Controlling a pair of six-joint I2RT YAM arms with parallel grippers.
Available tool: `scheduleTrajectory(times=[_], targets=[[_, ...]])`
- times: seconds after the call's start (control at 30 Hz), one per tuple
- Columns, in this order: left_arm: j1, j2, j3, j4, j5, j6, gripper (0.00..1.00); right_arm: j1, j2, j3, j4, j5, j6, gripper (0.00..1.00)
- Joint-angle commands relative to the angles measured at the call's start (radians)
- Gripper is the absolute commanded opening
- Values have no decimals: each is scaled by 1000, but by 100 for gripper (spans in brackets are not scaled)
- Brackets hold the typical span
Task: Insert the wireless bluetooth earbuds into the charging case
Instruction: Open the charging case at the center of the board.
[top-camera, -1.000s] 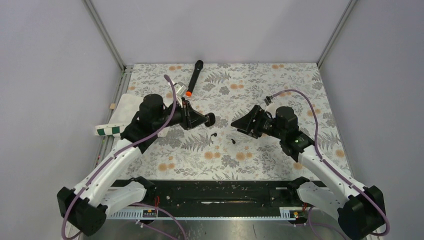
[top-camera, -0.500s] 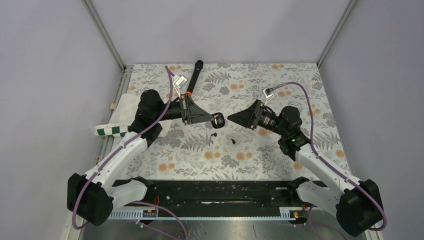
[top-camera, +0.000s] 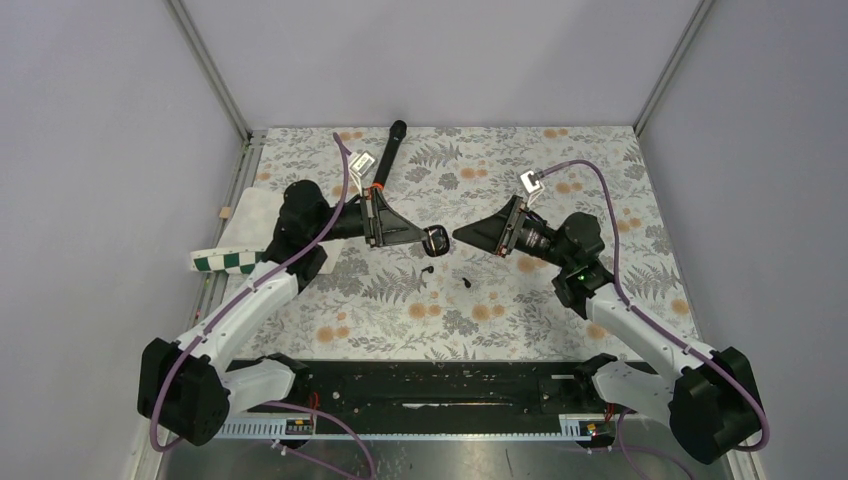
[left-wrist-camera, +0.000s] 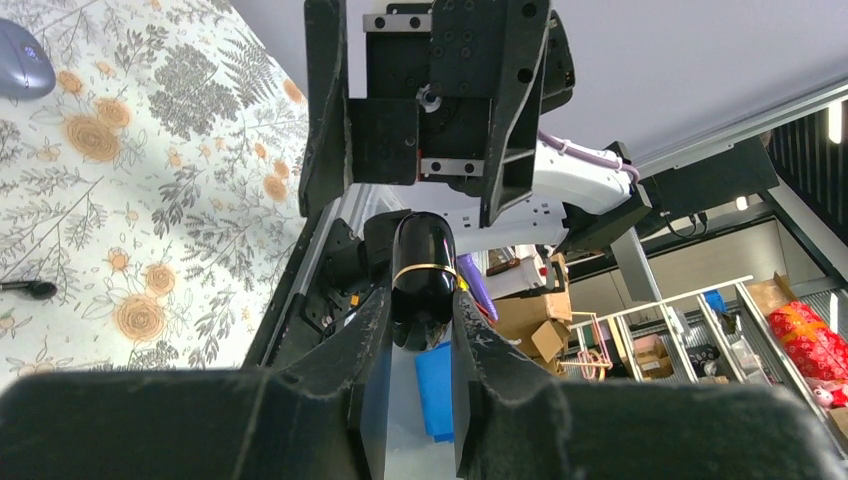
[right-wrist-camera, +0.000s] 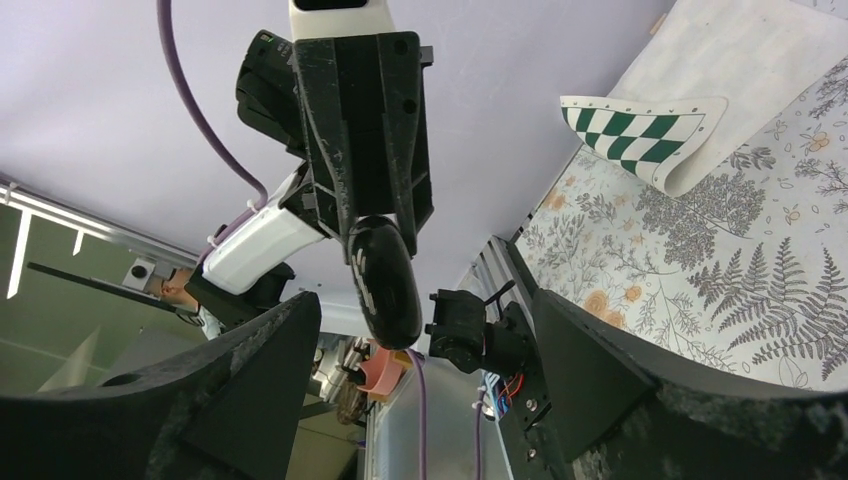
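The charging case hung above the middle of the surface, pinched tight in the left fingers. Facing it, the right fingers stood spread wide, gripping nothing, tips just beside the case. Below, the left earbud and right earbud lay apart, nearer the front edge.

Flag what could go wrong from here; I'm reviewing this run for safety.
The left gripper pinches the glossy charging case by one end in mid-air; a nudge from the open right gripper, close in front, could knock it loose. The grippers point tip to tip and might collide. The earbuds lie loose nearby; a falling case could scatter them.
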Motion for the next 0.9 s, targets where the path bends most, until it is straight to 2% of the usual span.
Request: scheduleTrajectory(times=[0.0, 0.13, 0.4, 0.57, 0.7, 0.8, 0.87], targets=[[14, -3, -16, 79, 25, -21, 0, 14, -10, 47, 58, -40, 14, 85], [18, 3, -21, 122, 34, -55, 0, 67, 47, 93, 49, -82, -2, 83], [27, -4, -25, 132, 39, -66, 0, 96, 129, 98, 148, -80, 66, 50], [29, -6, -30, 137, 48, -71, 0, 96, 148, 82, 186, -66, 105, 38], [30, -7, -29, 144, 56, -72, 1, 96, 156, 67, 224, -47, 132, 3], [31, -9, -27, 122, 48, -70, 51, 96, 148, 52, 241, -17, 143, 0], [31, -24, -35, 90, 15, -59, 63, 96, 131, 40, 230, 15, 134, 0]])
